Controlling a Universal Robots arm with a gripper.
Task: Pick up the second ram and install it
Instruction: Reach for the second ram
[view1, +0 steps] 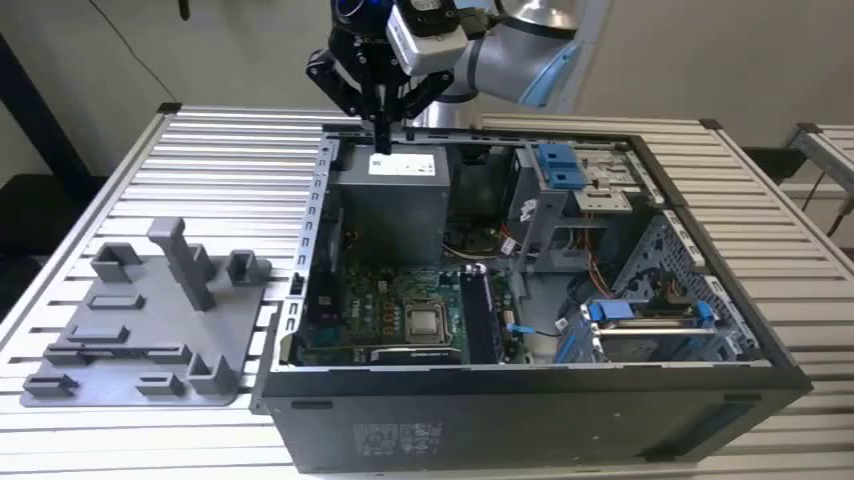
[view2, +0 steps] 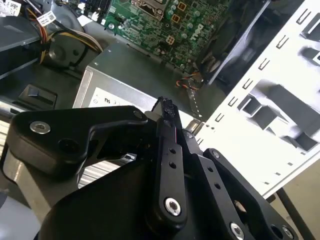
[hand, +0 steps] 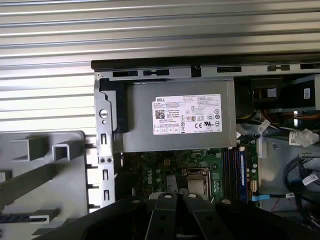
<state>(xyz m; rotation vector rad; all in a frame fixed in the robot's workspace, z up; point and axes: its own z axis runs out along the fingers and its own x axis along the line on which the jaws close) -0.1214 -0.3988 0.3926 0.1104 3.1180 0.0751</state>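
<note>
My gripper (view1: 383, 140) hangs over the back of the open computer case (view1: 307, 300), just above the grey power supply (view1: 390, 200). Its black fingers (view2: 165, 112) are pressed together, and nothing shows between them. In the first wrist view a thin dark stick, the second ram (hand: 25, 218), lies flat in the grey holder tray (hand: 45, 190), well off to the side of the gripper (hand: 176, 200). Another dark memory stick (view1: 477, 315) stands in the motherboard slots beside the processor socket (view1: 424, 322).
The holder tray (view1: 134, 340) with its upright posts sits on the slatted table (view1: 200, 150) at the exterior view's left of the case. Inside the case are blue drive brackets (view1: 567, 165), cables and a drive cage (view1: 641, 320).
</note>
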